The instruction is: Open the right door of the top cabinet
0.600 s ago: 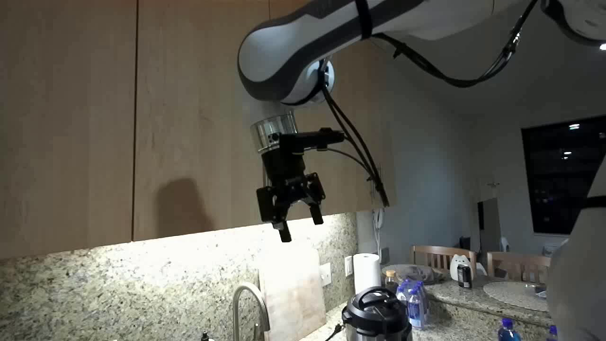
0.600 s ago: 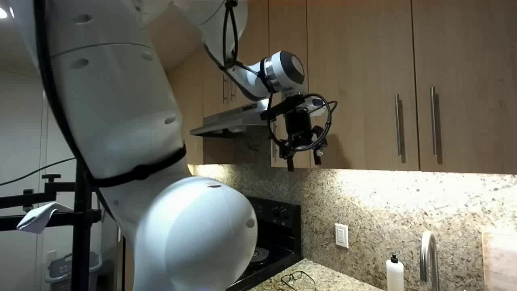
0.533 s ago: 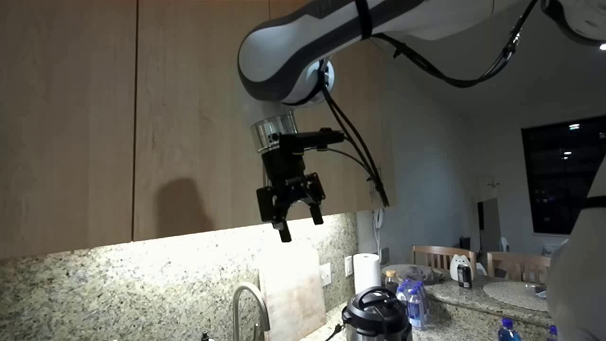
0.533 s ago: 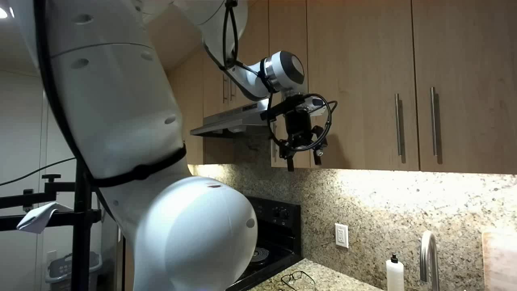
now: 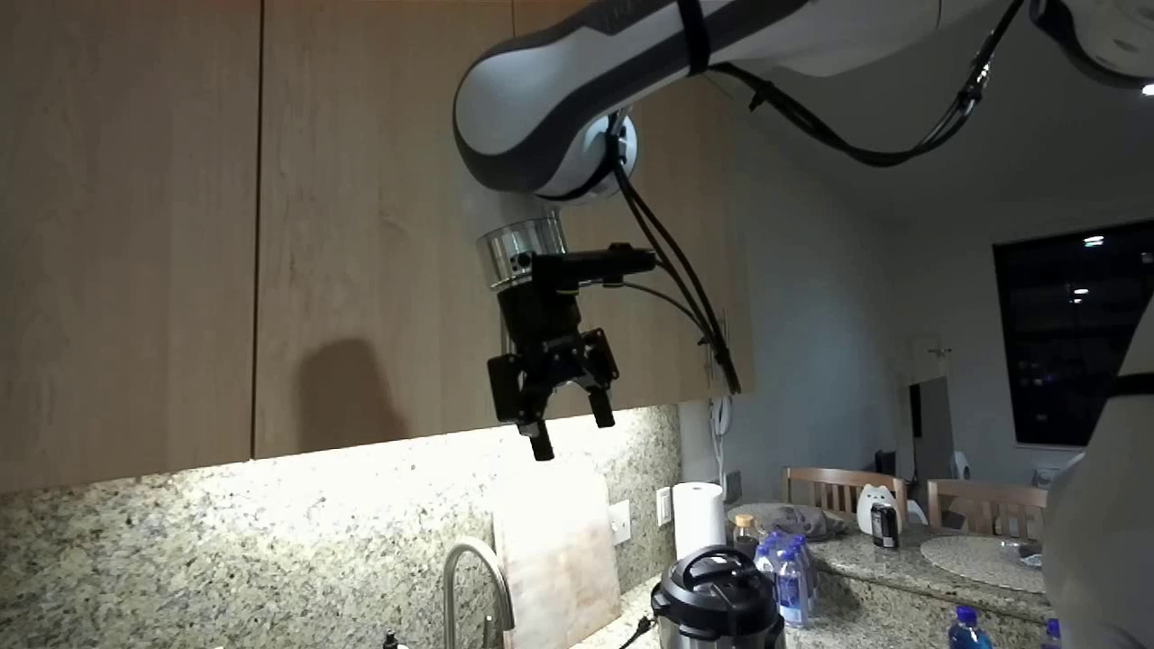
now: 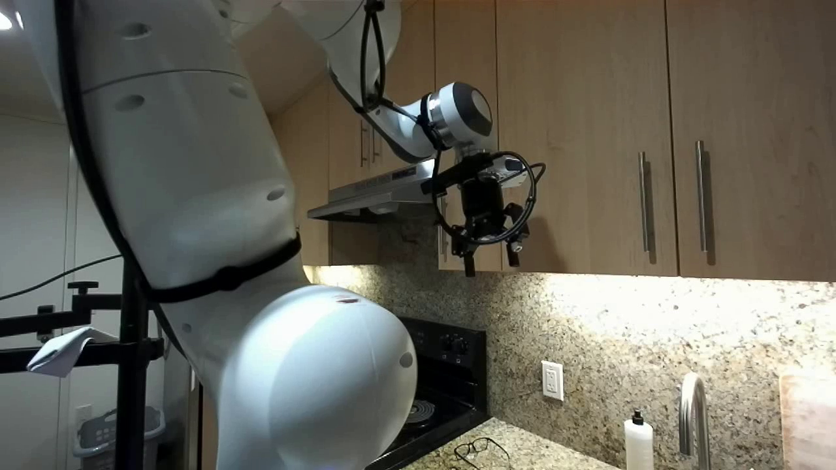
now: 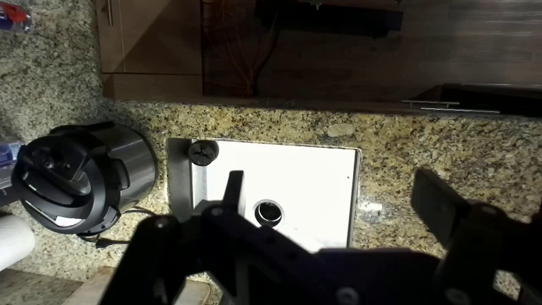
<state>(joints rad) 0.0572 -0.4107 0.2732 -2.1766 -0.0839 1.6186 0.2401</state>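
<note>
Top cabinet point(image 6: 751, 78): light wood, flat slab fronts, metal bar handles point(image 6: 702, 196); hung above the granite surface point(image 6: 535, 450); all fronts in view flush.

Right door point(image 6: 465, 46): closed; located at the far right in exterior view 2, away from the range hood point(image 6: 379, 189).

Pincer point(image 5: 572, 431): 1, black, pointing down in front of the cabinet in both exterior views; 2 fingers point(image 7: 436, 201), spread well apart.

Below, in the wrist view: 1 sink point(image 7: 313, 178) with 1 round drain point(image 7: 269, 212); 1 black-lidded cooker point(image 7: 84, 173), just beside the sink.

Near the wall: 1 curved faucet point(image 6: 701, 418); 1 white pump bottle point(image 6: 639, 444), black top; 1 pale board point(image 5: 563, 559), propped upright; 1 paper towel roll point(image 5: 700, 518), upright.
</note>
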